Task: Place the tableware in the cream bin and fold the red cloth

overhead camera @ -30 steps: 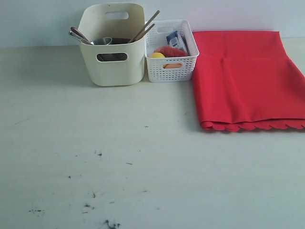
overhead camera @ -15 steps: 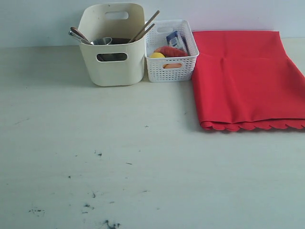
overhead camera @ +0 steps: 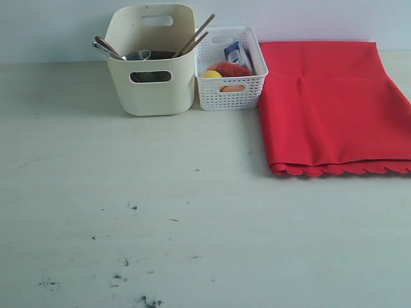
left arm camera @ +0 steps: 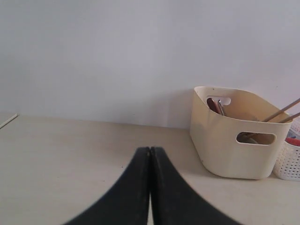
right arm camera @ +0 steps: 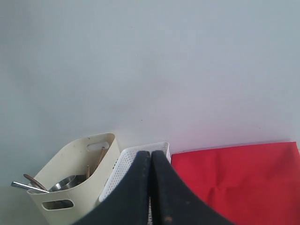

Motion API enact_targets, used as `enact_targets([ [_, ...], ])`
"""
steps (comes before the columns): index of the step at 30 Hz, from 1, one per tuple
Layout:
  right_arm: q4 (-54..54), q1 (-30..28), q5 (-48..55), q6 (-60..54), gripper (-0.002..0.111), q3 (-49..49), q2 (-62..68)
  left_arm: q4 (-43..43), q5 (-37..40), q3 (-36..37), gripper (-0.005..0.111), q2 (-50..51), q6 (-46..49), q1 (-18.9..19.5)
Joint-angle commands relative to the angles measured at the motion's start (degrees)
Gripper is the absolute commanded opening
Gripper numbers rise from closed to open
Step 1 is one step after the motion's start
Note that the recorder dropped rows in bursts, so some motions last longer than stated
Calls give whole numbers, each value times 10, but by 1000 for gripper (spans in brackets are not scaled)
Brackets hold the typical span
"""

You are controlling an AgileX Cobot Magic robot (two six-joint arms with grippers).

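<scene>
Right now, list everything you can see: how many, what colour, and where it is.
table: one, pale with dark specks, under everything
cream bin: one, cream, back left
chopsticks: a pair, brown wood, leaning out of the bin's right side
steel cup: one, silver, inside the bin
wooden spoon: one, brown, handle over the bin's left rim
metal knife: one, silver, beside the spoon
white basket: one, white, perforated, right of the bin
milk carton: one, blue-white, in the basket
yellow food: one, in the basket
red food: one, in the basket
red cloth: one, right of the basket
left gripper: black, shut, empty
right gripper: black, shut, empty
</scene>
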Motion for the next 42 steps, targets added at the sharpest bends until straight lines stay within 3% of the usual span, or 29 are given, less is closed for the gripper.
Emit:
enact_targets([
  [1, 1, 1, -2, -6, 0, 3, -3, -3, 2, 1, 3, -3, 5, 0],
  [13, 4, 1, -4, 16, 0, 3, -3, -3, 2, 1, 3, -3, 5, 0],
  [16, -65, 1, -2, 49, 0, 5, -5, -3, 2, 1, 3, -3, 5, 0],
  [21, -274, 1, -33, 251, 0, 21, -23, -3, 2, 1, 3, -3, 5, 0],
  [23, -343, 1, -53, 280, 0, 26, -35, -3, 2, 1, 3, -3, 5, 0],
  [29, -319, 1, -83, 265, 0, 56, -79, -3, 2, 1, 3, -3, 5, 0],
  [31, -220, 1, -83, 182, 0, 78, -92, -3, 2, 1, 3, -3, 5, 0],
  [35, 54, 1, -41, -113, 0, 140, -112, -3, 2, 1, 3, -3, 5, 0],
  [42, 515, 1, 153, -528, 0, 171, -114, -3, 2, 1, 3, -3, 5, 0],
])
